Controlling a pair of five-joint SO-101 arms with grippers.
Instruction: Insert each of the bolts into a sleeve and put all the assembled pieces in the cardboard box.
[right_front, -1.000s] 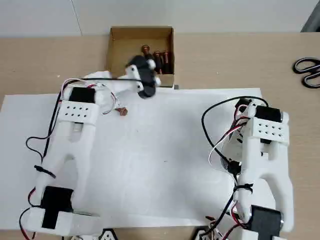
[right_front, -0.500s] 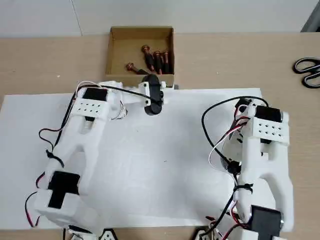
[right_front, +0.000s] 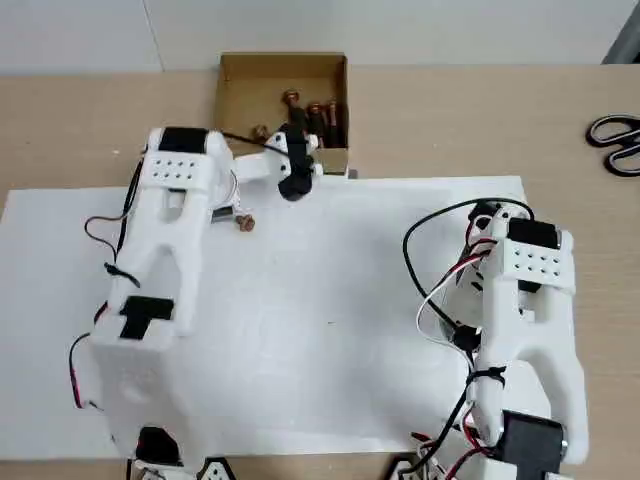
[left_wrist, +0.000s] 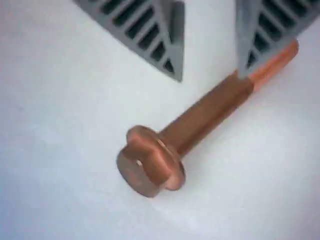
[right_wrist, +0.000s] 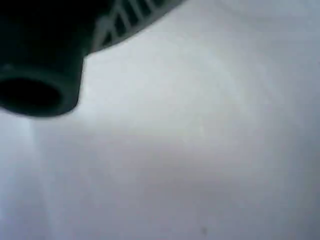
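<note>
A copper-coloured bolt (left_wrist: 195, 125) with a flanged head lies flat on the white paper (right_front: 330, 300). A darker section covers most of its shaft and a brighter tip pokes out. My left gripper (left_wrist: 210, 75) hangs open just above it, and one grey finger (left_wrist: 255, 35) overlaps the bolt's tip. In the high view the same bolt (right_front: 243, 222) lies beside the left arm, in front of the cardboard box (right_front: 283, 62). Several assembled pieces (right_front: 318, 118) lie inside the box. The right arm (right_front: 525, 300) rests folded at the right, its gripper close over bare paper.
Black scissors (right_front: 615, 140) lie on the wooden table at the far right. The paper sheet covers the middle of the table between the two arms. The box stands at the paper's far edge.
The left arm kept its wrist near the box's front edge and rose over the paper's left side. The bolt on the paper stayed put. The right arm kept still.
</note>
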